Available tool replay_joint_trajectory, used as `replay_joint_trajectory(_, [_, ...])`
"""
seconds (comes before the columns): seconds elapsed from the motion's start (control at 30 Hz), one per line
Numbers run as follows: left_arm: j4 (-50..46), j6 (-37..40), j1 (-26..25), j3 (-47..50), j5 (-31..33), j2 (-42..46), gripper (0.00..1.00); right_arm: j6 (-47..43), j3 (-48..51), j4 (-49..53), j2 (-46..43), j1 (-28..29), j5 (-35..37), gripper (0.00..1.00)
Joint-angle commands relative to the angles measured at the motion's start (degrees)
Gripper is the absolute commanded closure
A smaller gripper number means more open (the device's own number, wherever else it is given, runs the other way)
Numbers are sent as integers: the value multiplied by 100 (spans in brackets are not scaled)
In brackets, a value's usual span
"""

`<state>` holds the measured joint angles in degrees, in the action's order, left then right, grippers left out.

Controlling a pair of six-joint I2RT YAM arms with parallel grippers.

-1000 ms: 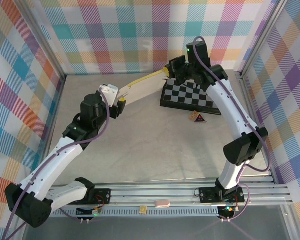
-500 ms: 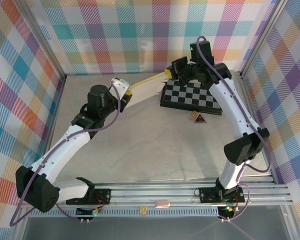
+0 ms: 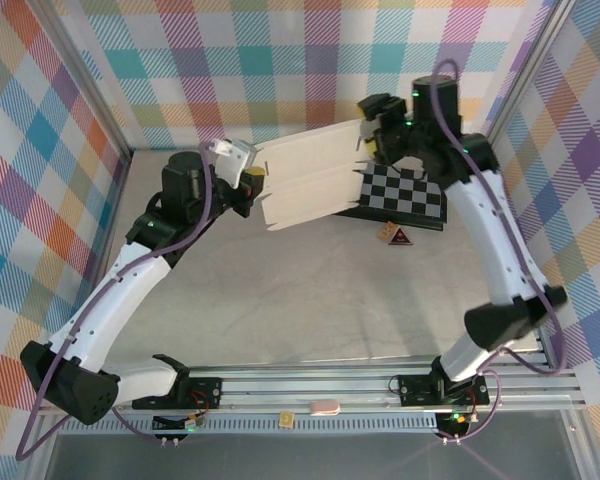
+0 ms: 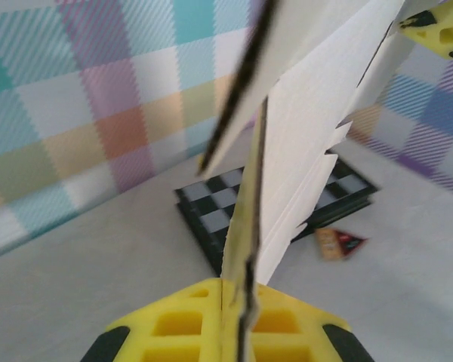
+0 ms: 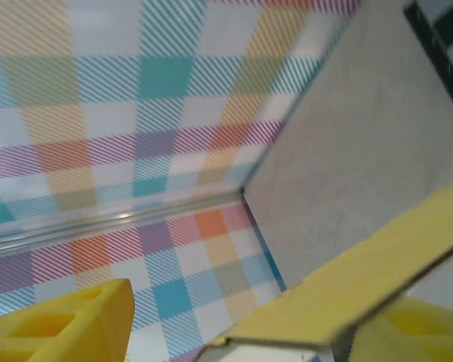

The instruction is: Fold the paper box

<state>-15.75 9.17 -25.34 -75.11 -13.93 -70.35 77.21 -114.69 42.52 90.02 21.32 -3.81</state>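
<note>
The paper box [image 3: 310, 180] is an unfolded die-cut sheet held in the air near the back wall, its pale underside facing the top camera. My left gripper [image 3: 252, 182] is shut on its left edge. In the left wrist view the sheet [image 4: 302, 151] runs edge-on up from between the closed yellow pads [image 4: 189, 324]. My right gripper [image 3: 365, 130] is at the sheet's right end with its jaws wide apart. In the right wrist view a mustard-yellow flap [image 5: 362, 279] lies against the right finger [image 5: 426, 332], and the other finger [image 5: 60, 324] stands far off.
The black-and-white checkered board [image 3: 405, 190] lies on the table under the sheet's right end, also visible in the left wrist view [image 4: 208, 211]. A small triangular packet [image 3: 396, 235] sits in front of it. Plaid walls close in the back and sides. A pink object [image 3: 323, 406] rests on the front rail.
The sheet has been lifted and turned from nearly edge-on to broad, with its pale face up. Both grippers rose, and the right one shifted right and back.
</note>
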Motion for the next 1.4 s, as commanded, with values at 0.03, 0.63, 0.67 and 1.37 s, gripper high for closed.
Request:
replay_joint_trajectory(0.03, [-1029, -844, 56, -501, -752, -518, 100, -513, -47, 142, -631, -23, 1059, 31])
replay_joint_trajectory(0.63, [-63, -1109, -221, 880, -433, -1115, 100, 1474, 377, 952, 395, 1004, 988, 38])
replay_joint_trajectory(0.67, [120, -1075, -232, 939, -443, -1097, 100, 1599, 109, 1155, 633, 1014, 925, 38])
replay_joint_trajectory(1.37, [149, -544, -313, 1205, -498, -845, 100, 1517, -468, 706, 2187, 894, -511, 47])
